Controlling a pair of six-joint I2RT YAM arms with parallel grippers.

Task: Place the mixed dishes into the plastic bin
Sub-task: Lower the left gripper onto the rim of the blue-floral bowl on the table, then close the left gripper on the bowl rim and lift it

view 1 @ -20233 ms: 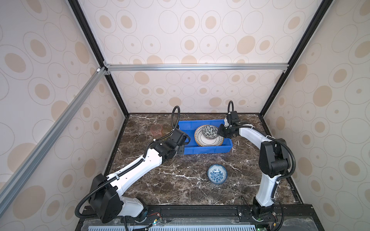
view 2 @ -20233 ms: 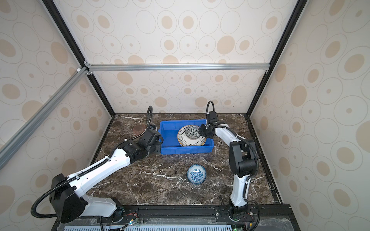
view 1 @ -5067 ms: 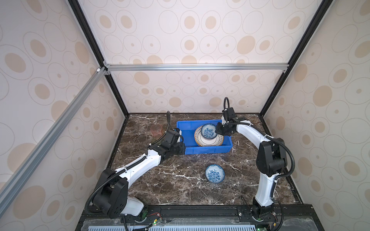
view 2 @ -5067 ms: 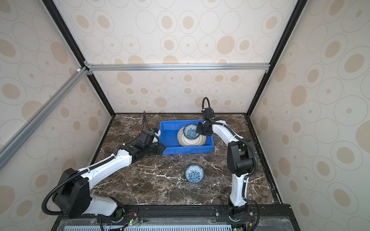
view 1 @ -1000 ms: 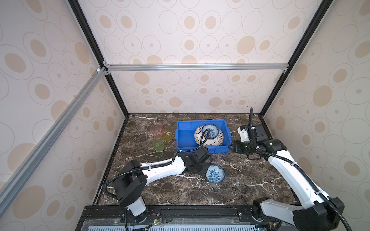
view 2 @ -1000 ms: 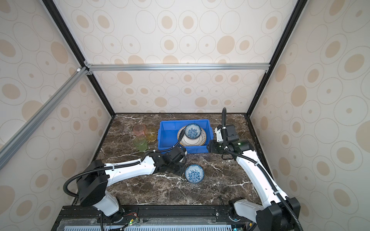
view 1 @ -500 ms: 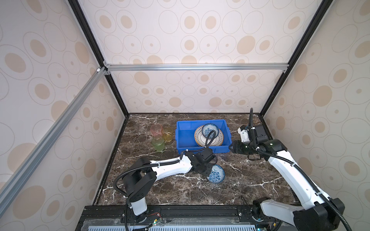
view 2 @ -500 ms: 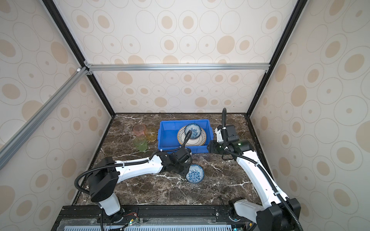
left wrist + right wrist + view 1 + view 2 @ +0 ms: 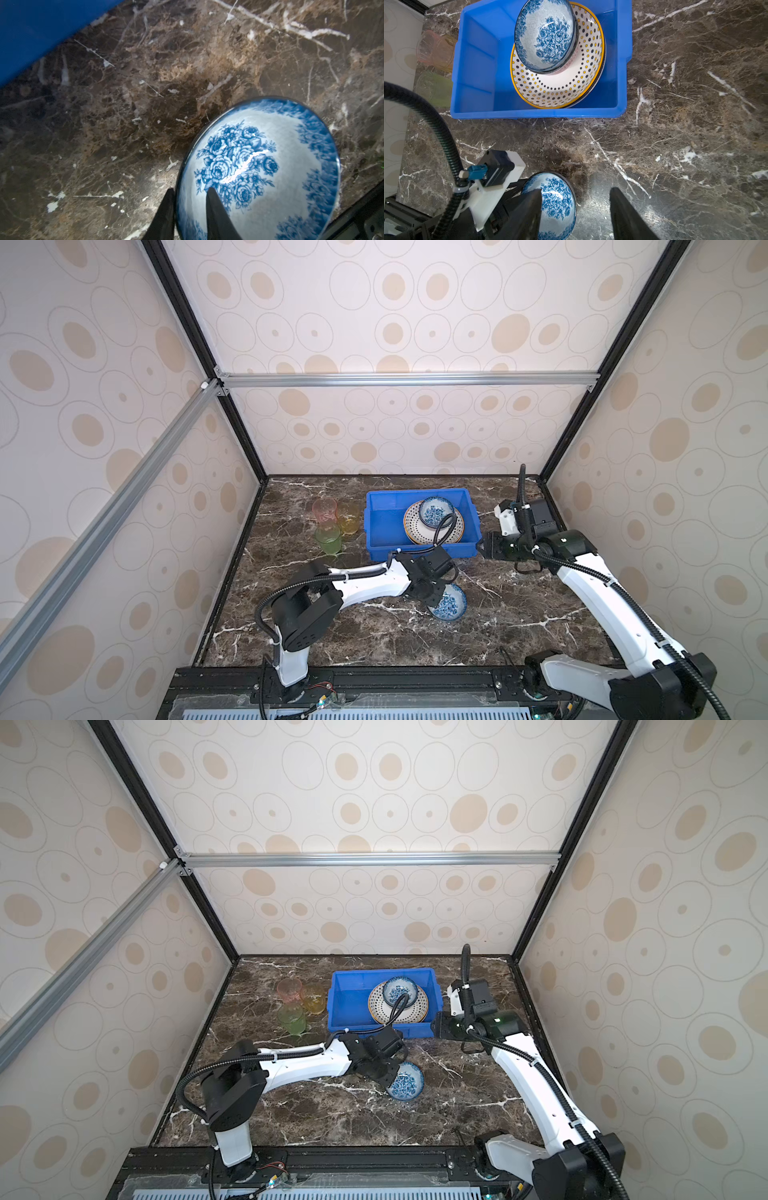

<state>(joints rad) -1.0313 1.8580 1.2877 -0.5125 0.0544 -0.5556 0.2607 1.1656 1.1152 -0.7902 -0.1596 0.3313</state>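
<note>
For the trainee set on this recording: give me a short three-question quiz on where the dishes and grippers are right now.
1. True or false: the pink tumbler, amber tumbler and green tumbler stand outside the blue bin.
2. The left gripper has its fingers either side of the rim of: A) a tumbler, B) the bowl on the table, C) the bin.
3. What sits on the dotted plate in the bin?
Key: 1 true; 2 B; 3 a blue-white floral bowl.

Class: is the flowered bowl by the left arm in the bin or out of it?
Out: the bowl is over bare marble, apart from the bin.
</note>
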